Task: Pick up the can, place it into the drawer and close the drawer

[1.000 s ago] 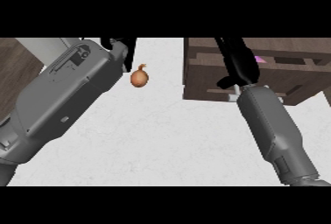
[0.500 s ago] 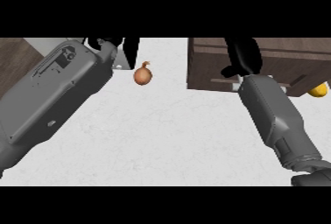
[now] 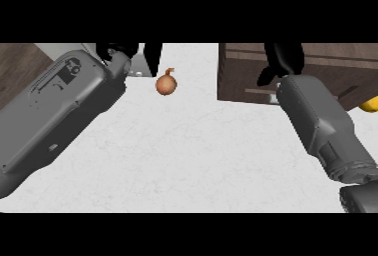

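The can shows nowhere in the head view. A brown wooden drawer unit point(image 3: 240, 75) stands at the top right, and I see only its top and front, not its inside. My right hand point(image 3: 283, 59) lies against its front, fingers stretched upward and thumb pointing down, holding nothing. My left hand point(image 3: 122, 51) sits at the top left, partly cut off by the view's edge, with one straight finger point(image 3: 153, 56) hanging down and nothing in it.
A brown onion point(image 3: 167, 84) lies on the white counter point(image 3: 192, 150) between the two arms. A yellow object point(image 3: 370, 104) peeks in at the right edge. Dark wood point(image 3: 18, 70) shows at the far left.
The right hand has pushed further up along the drawer unit. The drawer's open inside, seen a second ago, no longer shows. The yellow object has come into view at the right.
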Controlling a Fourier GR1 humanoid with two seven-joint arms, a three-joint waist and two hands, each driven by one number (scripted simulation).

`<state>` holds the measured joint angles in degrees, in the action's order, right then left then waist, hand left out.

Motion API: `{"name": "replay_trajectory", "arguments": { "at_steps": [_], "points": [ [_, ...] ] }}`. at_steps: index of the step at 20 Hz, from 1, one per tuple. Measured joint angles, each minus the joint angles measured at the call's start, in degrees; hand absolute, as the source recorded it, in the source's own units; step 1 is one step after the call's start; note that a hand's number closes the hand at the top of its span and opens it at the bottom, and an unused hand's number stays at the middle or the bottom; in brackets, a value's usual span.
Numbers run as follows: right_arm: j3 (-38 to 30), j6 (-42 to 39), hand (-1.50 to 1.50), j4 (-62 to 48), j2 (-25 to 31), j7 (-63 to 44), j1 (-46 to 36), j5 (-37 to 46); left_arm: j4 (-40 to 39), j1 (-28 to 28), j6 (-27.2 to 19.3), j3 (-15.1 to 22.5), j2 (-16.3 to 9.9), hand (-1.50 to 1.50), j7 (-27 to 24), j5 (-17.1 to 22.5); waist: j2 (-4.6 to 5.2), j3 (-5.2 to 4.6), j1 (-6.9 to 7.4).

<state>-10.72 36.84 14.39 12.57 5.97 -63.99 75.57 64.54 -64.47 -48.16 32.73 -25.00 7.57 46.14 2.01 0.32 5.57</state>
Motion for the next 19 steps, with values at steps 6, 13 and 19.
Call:
{"name": "replay_trajectory", "arguments": {
  "at_steps": [6,13,19],
  "points": [
    [-1.08,-2.92,-1.50,-3.46,1.10,1.50,-2.63,-0.63,2.05,0.33,0.20,-0.09,-1.26,-1.50,1.47,-0.57,0.48,0.30,0.27],
    [-10.19,-9.60,-1.50,-4.30,0.80,11.67,-3.92,-10.59,4.13,1.18,0.03,-0.23,-1.71,-1.50,2.29,-0.75,0.47,0.34,-0.19],
    [-18.42,-13.89,-1.50,-4.05,-0.19,16.64,-4.78,-19.25,5.82,3.12,-0.35,-0.19,-2.28,-1.50,2.39,-1.24,0.30,0.33,-0.30]
  ]
}}
